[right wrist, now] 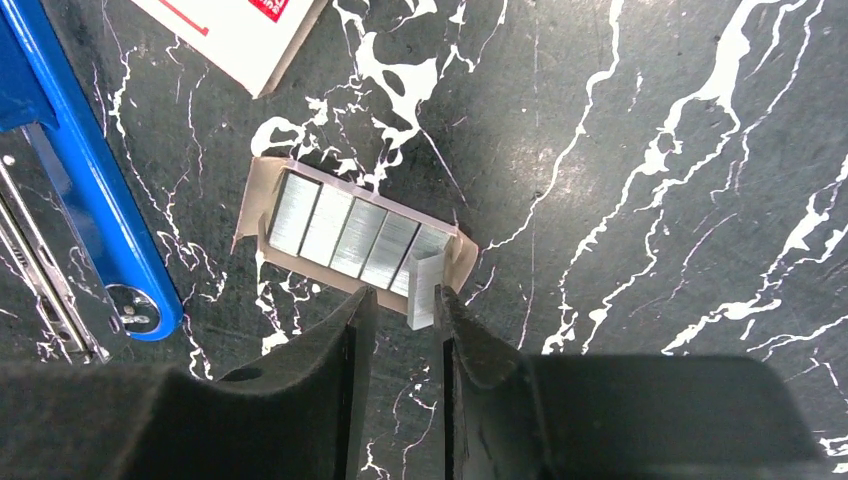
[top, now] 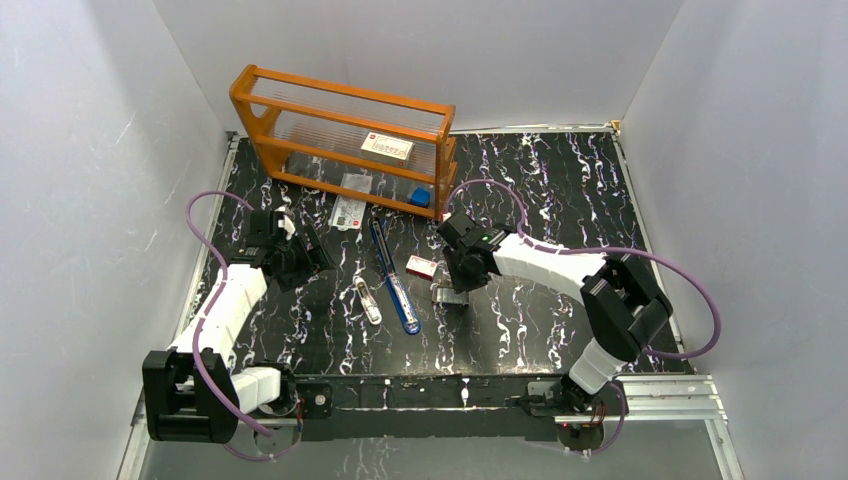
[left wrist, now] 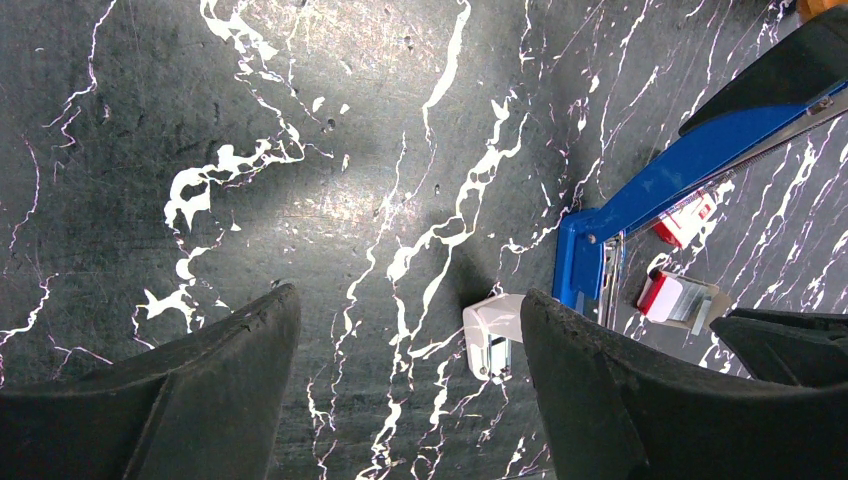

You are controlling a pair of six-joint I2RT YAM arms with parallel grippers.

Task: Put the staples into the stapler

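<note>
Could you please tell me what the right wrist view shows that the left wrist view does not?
Only the right wrist view shows the staples side by side in their pale tray. One strip stands up between the narrowly set fingers of the right gripper; whether it is gripped is unclear. Only the left wrist view shows the left gripper wide open over the marble table, with a small white-and-metal piece lying beyond its fingers. Both show the blue stapler and the red-and-white box.
</note>
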